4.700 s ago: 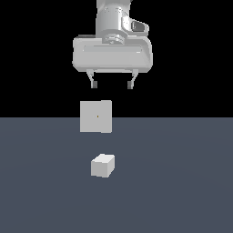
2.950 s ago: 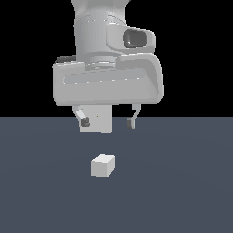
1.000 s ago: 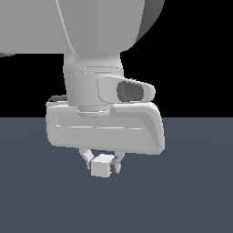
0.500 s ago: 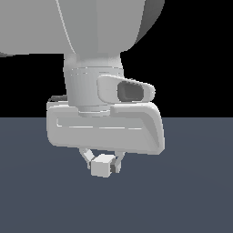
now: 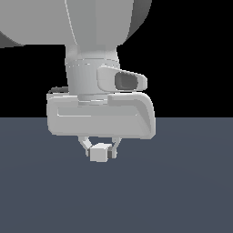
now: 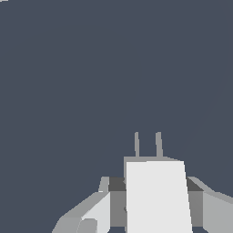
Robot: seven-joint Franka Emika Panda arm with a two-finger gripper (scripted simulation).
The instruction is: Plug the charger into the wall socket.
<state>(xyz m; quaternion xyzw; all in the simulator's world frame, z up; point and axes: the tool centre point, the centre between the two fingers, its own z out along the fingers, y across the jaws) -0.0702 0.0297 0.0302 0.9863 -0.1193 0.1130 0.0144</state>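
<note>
My gripper (image 5: 99, 152) is shut on the charger (image 5: 99, 153), a small off-white cube held between the two fingers just above the dark grey floor. In the wrist view the charger (image 6: 155, 200) fills the space between the fingers (image 6: 93, 213), and two thin grey prongs (image 6: 147, 144) stick out of its far end. The wall socket is hidden behind my arm in the exterior view and shows only as a sliver at the top left corner of the wrist view.
The dark grey floor (image 5: 182, 191) stretches flat around the gripper. My large arm body (image 5: 91, 27) blocks the middle and upper part of the exterior view. The background above the floor is black.
The gripper came down over the charger and closed on it. In the last half second the hand has risen slightly with the charger in it.
</note>
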